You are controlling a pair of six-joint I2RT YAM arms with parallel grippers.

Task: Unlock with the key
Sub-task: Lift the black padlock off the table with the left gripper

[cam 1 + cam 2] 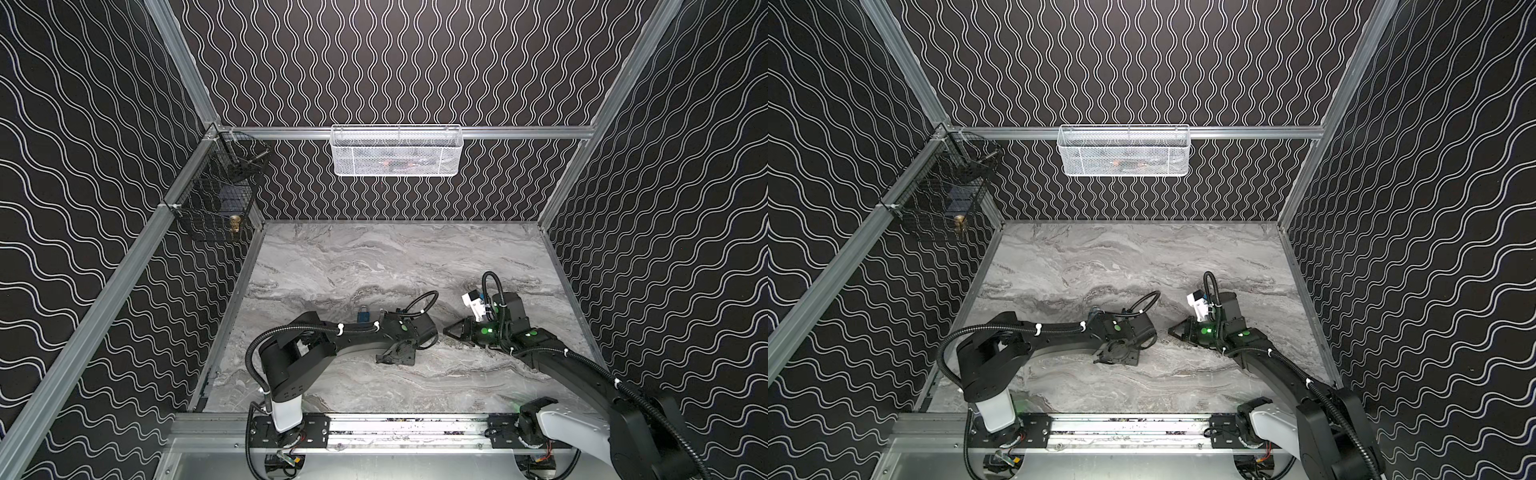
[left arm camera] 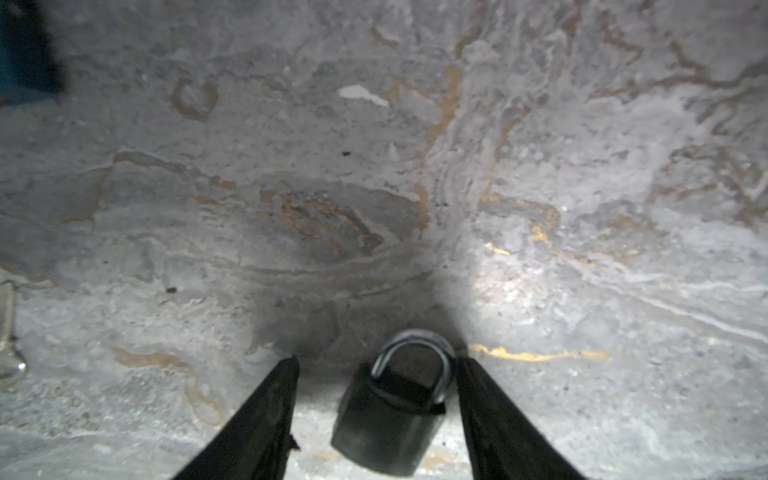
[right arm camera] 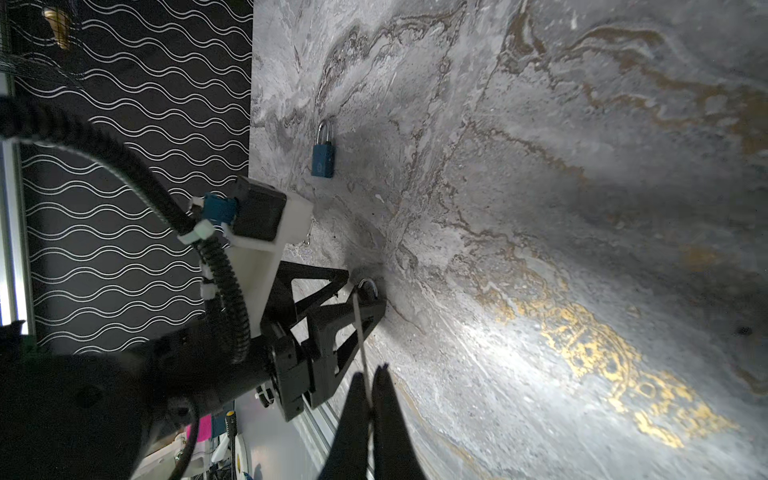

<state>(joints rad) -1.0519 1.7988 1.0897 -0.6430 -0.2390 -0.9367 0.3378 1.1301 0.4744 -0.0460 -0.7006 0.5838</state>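
A dark padlock (image 2: pixel 390 419) lies flat on the marble table (image 1: pixel 374 257), its silver shackle (image 2: pixel 415 345) pointing away from the wrist. My left gripper (image 2: pixel 377 360) stands open around it: one finger (image 2: pixel 478 399) touches the shackle, the other finger (image 2: pixel 266 415) is clear of the body. In both top views the left gripper (image 1: pixel 386 357) (image 1: pixel 1105 358) points down and hides this padlock. My right gripper (image 3: pixel 370 374) is shut on a thin silver key (image 3: pixel 360 328), seen edge-on, whose tip points at the left gripper's fingers (image 3: pixel 332 316). The right gripper (image 1: pixel 449 331) (image 1: pixel 1173 331) hovers just right of the left one.
A blue padlock (image 1: pixel 363 314) (image 3: pixel 323 154) lies behind the left forearm. A small metal ring (image 3: pixel 305 243) lies near the left wrist camera. A white mesh basket (image 1: pixel 395 151) hangs on the back rail, and a black wire basket (image 1: pixel 216 208) on the left wall.
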